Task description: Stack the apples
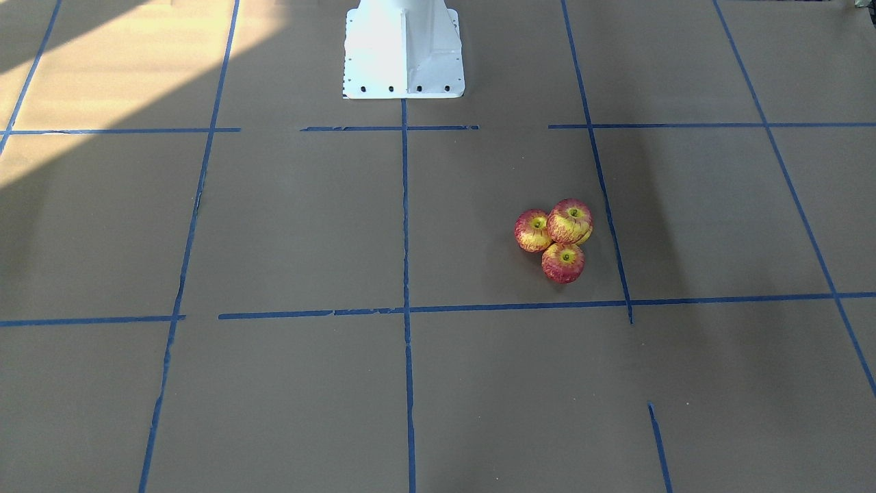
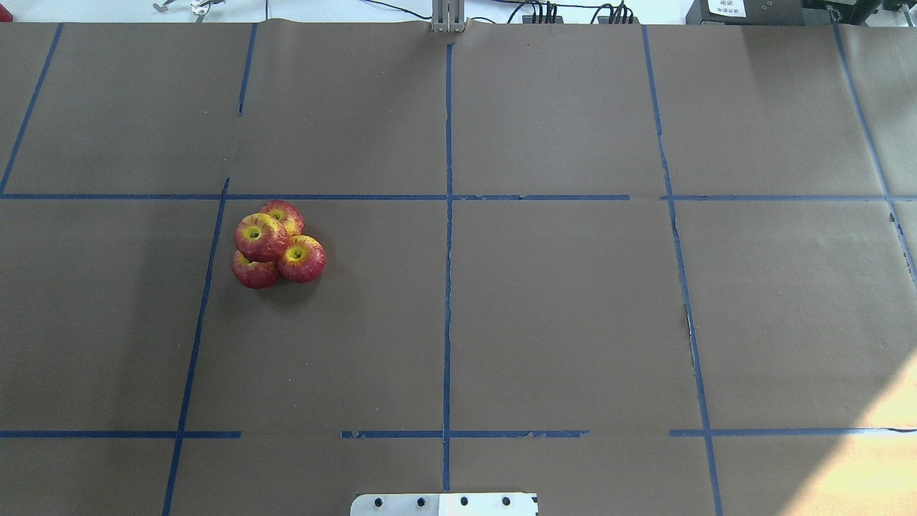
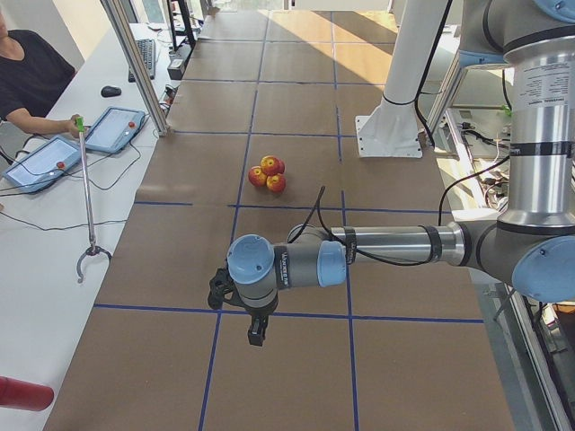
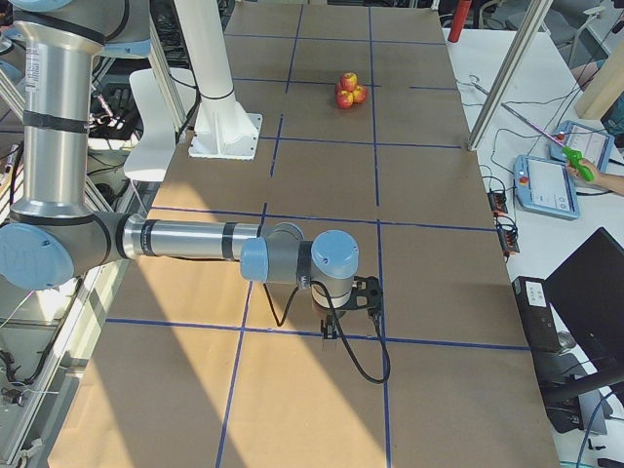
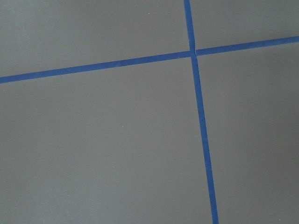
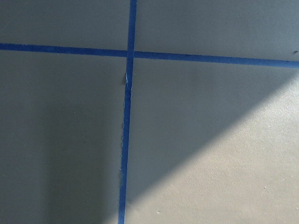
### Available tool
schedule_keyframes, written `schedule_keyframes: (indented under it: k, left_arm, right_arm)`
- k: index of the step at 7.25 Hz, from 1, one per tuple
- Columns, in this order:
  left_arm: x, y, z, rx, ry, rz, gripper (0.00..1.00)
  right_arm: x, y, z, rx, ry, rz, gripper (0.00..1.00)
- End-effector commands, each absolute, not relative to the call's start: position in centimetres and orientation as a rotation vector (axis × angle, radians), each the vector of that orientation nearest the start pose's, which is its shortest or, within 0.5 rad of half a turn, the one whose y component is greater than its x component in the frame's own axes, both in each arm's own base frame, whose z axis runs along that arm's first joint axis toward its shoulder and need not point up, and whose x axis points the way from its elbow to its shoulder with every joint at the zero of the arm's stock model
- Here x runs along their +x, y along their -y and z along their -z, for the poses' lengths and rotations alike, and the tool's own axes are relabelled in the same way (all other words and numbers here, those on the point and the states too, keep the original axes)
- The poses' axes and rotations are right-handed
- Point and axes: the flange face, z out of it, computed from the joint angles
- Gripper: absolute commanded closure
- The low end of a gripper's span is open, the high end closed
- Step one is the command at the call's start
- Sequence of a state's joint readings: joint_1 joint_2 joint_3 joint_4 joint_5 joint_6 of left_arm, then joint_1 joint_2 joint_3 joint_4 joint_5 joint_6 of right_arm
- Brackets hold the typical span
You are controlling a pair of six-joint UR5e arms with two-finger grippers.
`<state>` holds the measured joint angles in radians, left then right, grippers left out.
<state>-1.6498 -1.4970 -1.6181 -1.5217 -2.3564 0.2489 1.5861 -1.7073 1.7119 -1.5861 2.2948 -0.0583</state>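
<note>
Four red and yellow apples point(image 2: 276, 247) sit in a tight cluster on the brown paper, on the robot's left half of the table. One apple point(image 2: 261, 236) rests on top of the other three. The cluster also shows in the front view point(image 1: 558, 239), the left side view point(image 3: 268, 173) and the right side view point(image 4: 348, 90). My left gripper point(image 3: 256, 332) hangs near the table's left end, far from the apples. My right gripper point(image 4: 330, 331) hangs near the table's right end. I cannot tell whether either is open or shut. Both wrist views show only paper and tape.
Blue tape lines point(image 2: 448, 251) divide the brown paper into a grid. The white robot base point(image 1: 404, 55) stands at the table's robot-side edge. An operator point(image 3: 27, 81) sits at a side desk with tablets point(image 3: 112, 128) and a grabber stick point(image 3: 87, 202).
</note>
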Motion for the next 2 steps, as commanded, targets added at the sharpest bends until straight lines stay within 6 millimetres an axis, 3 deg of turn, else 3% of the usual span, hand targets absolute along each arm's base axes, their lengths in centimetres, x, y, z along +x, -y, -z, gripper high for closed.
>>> schedule_keyframes:
  k: [1, 2]
  left_arm:
    - [-9.97, 44.96, -67.44, 0.059, -0.787, -0.13, 0.0]
    - [-10.06, 44.93, -67.47, 0.058, -0.784, -0.13, 0.0]
  right_arm:
    - [7.4, 43.22, -65.74, 0.016, 0.724, 0.037, 0.0]
    - [7.4, 43.22, -65.74, 0.016, 0.724, 0.037, 0.0]
